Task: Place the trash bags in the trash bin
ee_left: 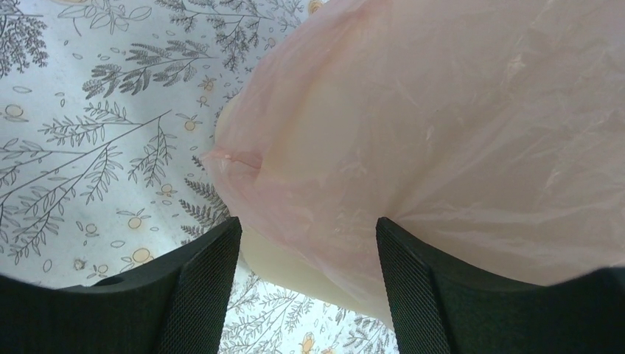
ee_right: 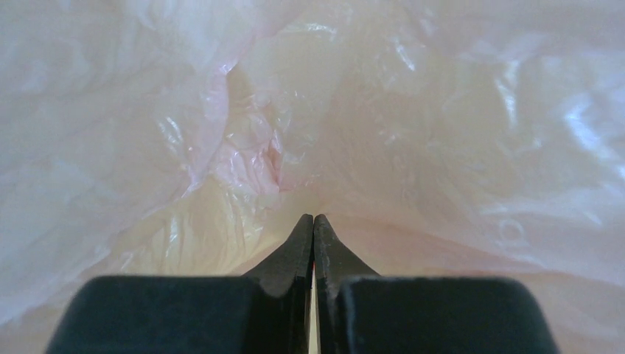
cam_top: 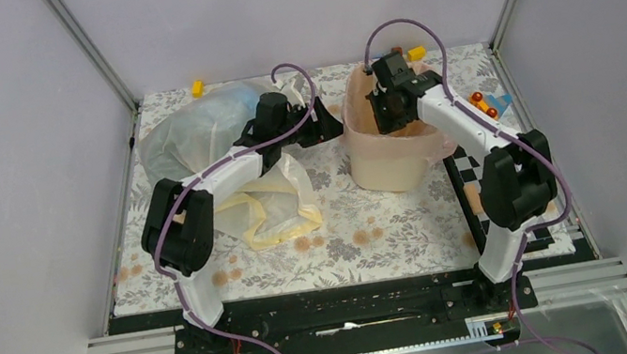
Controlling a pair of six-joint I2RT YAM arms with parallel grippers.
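The cream-beige trash bin [cam_top: 389, 165] stands at the back right of the floral mat, and a pale pink bag [cam_top: 354, 99] lines it and drapes over its rim. My right gripper [cam_top: 393, 110] is down inside the bin's mouth. In the right wrist view it [ee_right: 313, 218] is shut, tips together, with crinkled pink film [ee_right: 243, 158] all around and nothing seen between the jaws. My left gripper [cam_top: 321, 128] is open just left of the bin. In the left wrist view it [ee_left: 306, 236] faces the draped pink bag [ee_left: 442, 125] and the bin wall [ee_left: 291, 269]. A pale yellow bag [cam_top: 281, 206] and a bluish-clear bag [cam_top: 193, 129] lie on the mat at left.
Small yellow blocks [cam_top: 197, 88] [cam_top: 415, 52] lie at the back edge. Orange pieces [cam_top: 481, 103] and a blue piece [cam_top: 498, 100] sit right of the bin. A black-and-white checkered board [cam_top: 475, 199] lies under the right arm. Grey walls enclose the mat.
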